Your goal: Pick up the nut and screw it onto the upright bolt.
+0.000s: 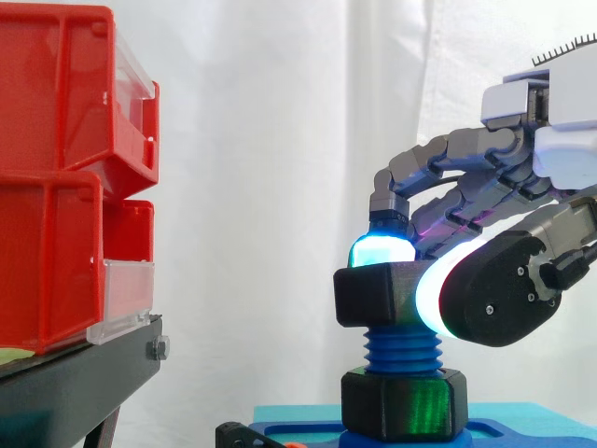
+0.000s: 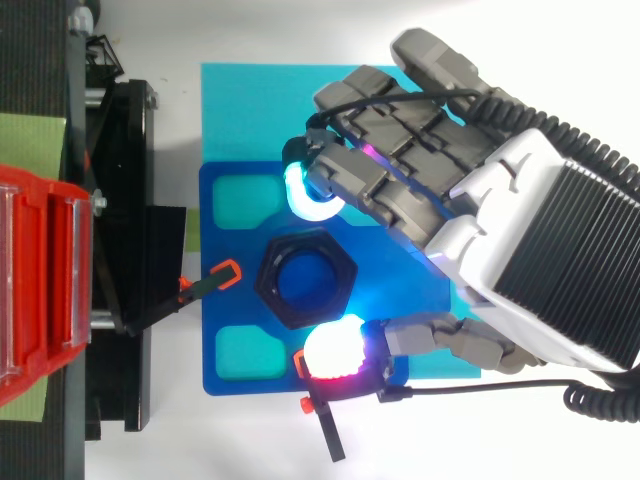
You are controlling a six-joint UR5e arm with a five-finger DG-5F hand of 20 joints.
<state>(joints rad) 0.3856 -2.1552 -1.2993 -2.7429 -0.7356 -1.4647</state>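
A black hex nut (image 1: pixel 378 294) sits at the top of the upright blue bolt (image 1: pixel 403 350), level, with several threads bare beneath it. From above, the nut (image 2: pixel 305 278) rings the bolt's blue tip. A second black nut (image 1: pixel 403 401) sits at the bolt's foot. My hand (image 2: pixel 540 240) reaches in from the right, its fingers curled round the top nut. A cyan-glowing fingertip (image 1: pixel 381 250) rests at the nut's far top edge. The thumb's white-red pad (image 2: pixel 335 350) presses the nut's near side.
The bolt stands on a blue base plate (image 2: pixel 230 300) lying on a cyan mat (image 2: pixel 240 100). Two black clamps with orange tips (image 2: pixel 210 280) (image 2: pixel 325 420) hold the plate. Red bins (image 1: pixel 65 187) on a black stand (image 1: pixel 75 383) are to the left.
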